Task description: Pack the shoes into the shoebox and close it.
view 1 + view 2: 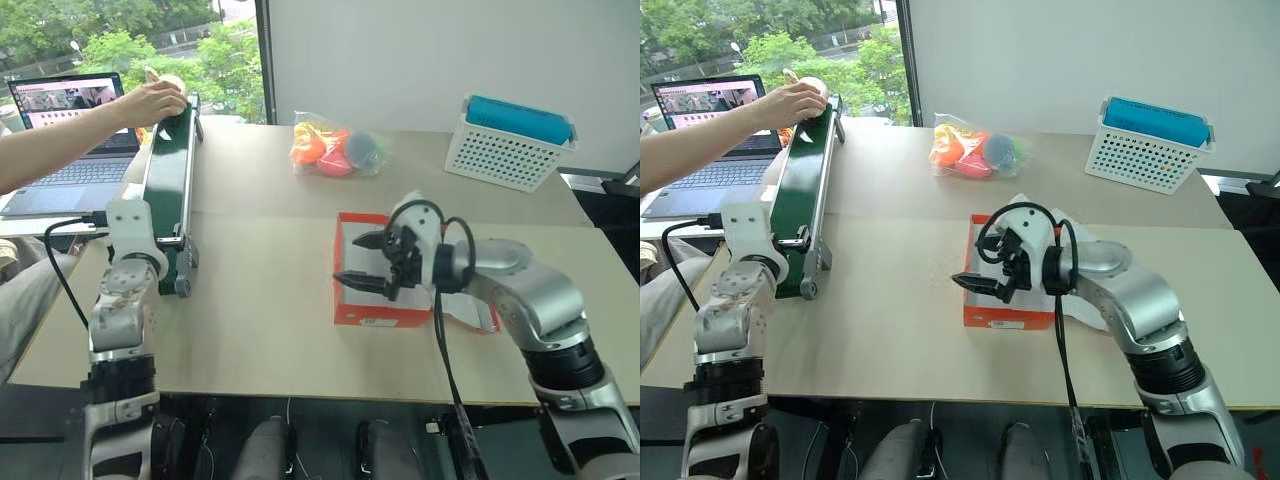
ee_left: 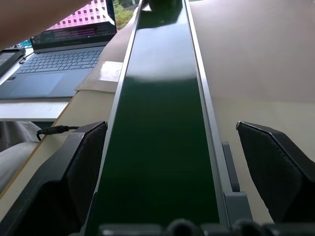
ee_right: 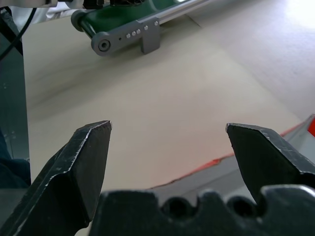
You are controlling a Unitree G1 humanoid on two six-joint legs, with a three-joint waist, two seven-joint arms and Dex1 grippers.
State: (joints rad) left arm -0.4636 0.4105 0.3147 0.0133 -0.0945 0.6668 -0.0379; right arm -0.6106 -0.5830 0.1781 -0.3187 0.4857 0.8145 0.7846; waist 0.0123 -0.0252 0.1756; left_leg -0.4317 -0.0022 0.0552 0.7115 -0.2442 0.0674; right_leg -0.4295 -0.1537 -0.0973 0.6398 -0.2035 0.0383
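The right pincer (image 1: 362, 262) hangs over the near-left corner of the shoebox (image 1: 372, 312), its two black fingers spread wide and empty, pointing across the table (image 1: 270, 330) toward the conveyor. The left pincer (image 2: 172, 172) is likewise spread wide and holds nothing; it sits at the near end of the green conveyor belt (image 1: 168, 185), one finger on either side of the belt's line.

The shoebox lies open on the table in front of the robot's right arm, red outside and white inside, its lid seemingly folded back to the right under the forearm. Its long axis seems to run away from the robot toward the back of the table, though the arm hides much of it. At the far end of the belt a person's hand (image 1: 150, 103) rests on a cream, rounded thing (image 1: 172, 84), probably a shoe; too little of it shows to tell its toe, heel or long axis.

The step in hand looks like waiting for that shoe to come down the belt. To do it well, the left pincer should stay wide and centred on the belt, close only once the shoe lies between the fingers, and grip across the shoe's narrow width. The right pincer would do better drawn off the box mouth, so the shoe can go in lengthwise along the box.

Behind, a bag of orange-and-pink toys (image 1: 335, 147) and a white basket (image 1: 505, 152) stand well apart from the box.
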